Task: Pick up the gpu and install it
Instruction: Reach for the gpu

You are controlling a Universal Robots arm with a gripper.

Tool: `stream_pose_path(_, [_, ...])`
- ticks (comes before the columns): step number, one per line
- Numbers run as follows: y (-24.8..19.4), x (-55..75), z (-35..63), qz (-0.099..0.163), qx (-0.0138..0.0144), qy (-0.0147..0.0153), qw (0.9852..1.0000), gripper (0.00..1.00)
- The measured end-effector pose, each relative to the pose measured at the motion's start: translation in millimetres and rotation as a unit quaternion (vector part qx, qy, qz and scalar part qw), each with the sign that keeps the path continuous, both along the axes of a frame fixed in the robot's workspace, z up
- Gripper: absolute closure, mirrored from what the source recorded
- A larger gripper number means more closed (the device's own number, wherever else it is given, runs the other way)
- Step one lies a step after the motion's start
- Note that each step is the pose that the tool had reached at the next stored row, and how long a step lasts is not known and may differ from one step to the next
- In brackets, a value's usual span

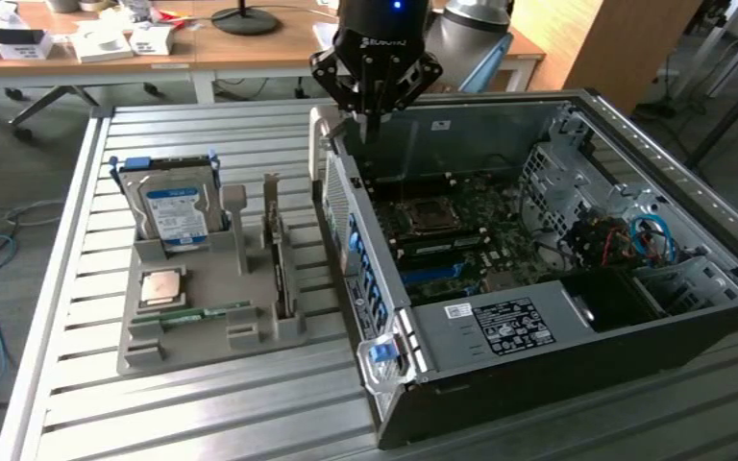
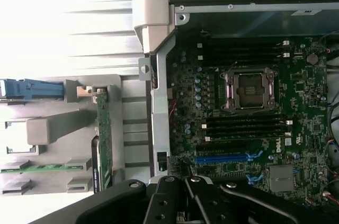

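My black gripper hangs with its fingers pressed together and nothing between them, above the far end of the wall of the open dark grey computer case that faces the tray, with the green motherboard lying inside. The gpu, a thin dark card with a grey metal end bracket, stands on edge in a slot of the grey plastic parts tray, just beside the case and apart from me. A boxy hard drive with a blue-white label stands in the same tray
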State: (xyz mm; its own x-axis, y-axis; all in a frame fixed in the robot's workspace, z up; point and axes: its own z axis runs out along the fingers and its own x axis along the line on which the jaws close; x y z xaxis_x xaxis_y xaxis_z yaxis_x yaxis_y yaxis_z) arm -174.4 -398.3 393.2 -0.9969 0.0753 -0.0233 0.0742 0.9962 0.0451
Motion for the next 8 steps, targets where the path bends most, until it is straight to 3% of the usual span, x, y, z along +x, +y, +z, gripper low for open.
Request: stream_pose_path(8, [0.1,-7.7,0.0,0.000,0.0000,0.0000,1.0000,0.89])
